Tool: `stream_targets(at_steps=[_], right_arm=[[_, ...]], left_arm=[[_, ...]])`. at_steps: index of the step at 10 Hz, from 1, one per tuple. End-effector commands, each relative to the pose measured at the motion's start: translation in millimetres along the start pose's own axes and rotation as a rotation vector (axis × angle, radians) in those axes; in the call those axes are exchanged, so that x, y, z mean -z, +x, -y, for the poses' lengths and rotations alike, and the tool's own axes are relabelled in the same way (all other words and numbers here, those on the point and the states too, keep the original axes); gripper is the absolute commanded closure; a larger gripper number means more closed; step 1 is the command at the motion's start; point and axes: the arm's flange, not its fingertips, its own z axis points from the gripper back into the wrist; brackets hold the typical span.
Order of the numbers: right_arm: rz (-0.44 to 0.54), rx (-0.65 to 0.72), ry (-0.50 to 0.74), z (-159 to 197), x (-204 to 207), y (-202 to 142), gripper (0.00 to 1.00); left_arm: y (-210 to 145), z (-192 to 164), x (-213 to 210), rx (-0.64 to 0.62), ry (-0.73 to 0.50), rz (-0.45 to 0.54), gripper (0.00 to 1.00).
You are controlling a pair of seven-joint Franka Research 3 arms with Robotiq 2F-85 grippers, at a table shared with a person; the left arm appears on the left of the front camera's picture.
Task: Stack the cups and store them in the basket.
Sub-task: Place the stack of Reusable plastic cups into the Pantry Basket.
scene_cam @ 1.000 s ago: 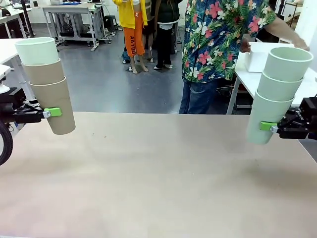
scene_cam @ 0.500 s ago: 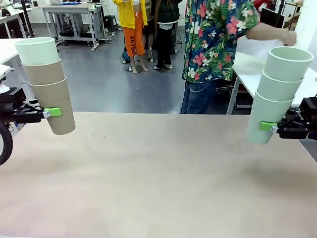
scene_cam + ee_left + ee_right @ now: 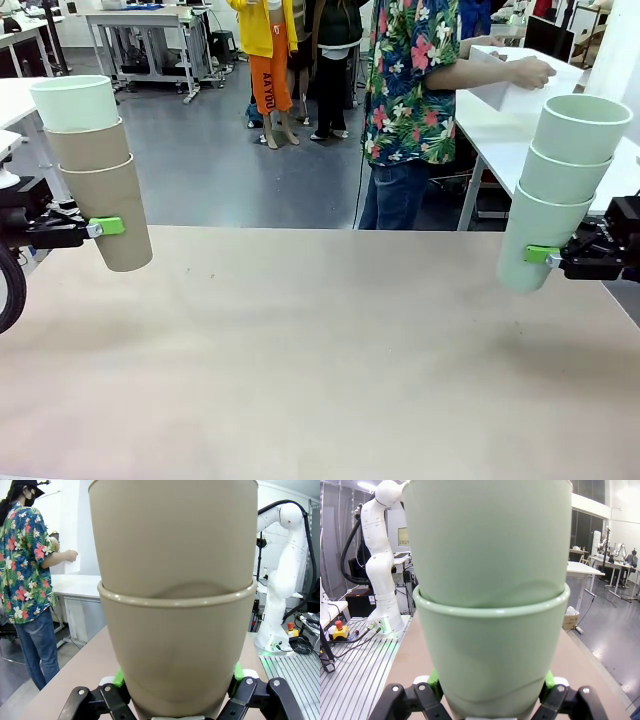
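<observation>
Tan cups [image 3: 105,190] topped by one mint, pinched in my left gripper [image 3: 112,231] above the table's [image 3: 320,350] left edge; my right gripper [image 3: 535,257] clamps the mint stack [image 3: 560,180] opposite. A person [image 3: 410,90] holds the basket [image 3: 500,90] beyond.

The table [image 3: 320,360] has a plain, matte, pale brown top that spans the whole width of the front view. Its far edge runs straight across, with grey floor [image 3: 220,160] behind it, and its right edge slants toward the lower right corner. A few tiny dark specks [image 3: 211,275] sit on the surface left of the middle, near the far edge. Beyond the far right corner stands a white side table [image 3: 495,140]. A white basket [image 3: 500,85] is over its top under a person's hand [image 3: 528,72]; whether it rests there cannot be told.
</observation>
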Motion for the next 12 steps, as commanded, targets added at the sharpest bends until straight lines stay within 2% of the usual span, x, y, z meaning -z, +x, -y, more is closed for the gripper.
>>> stream_targets(at_steps=[1,12], right_arm=[[0.000,-0.012,-0.002,-0.1,-0.4,2.9,0.15],[0.000,-0.012,-0.002,-0.1,-0.4,2.9,0.15]], left_arm=[[4.9,1.2,0.6,0.011,-0.004,0.003,0.15],[4.9,1.2,0.6,0.011,-0.004,0.003,0.15]])
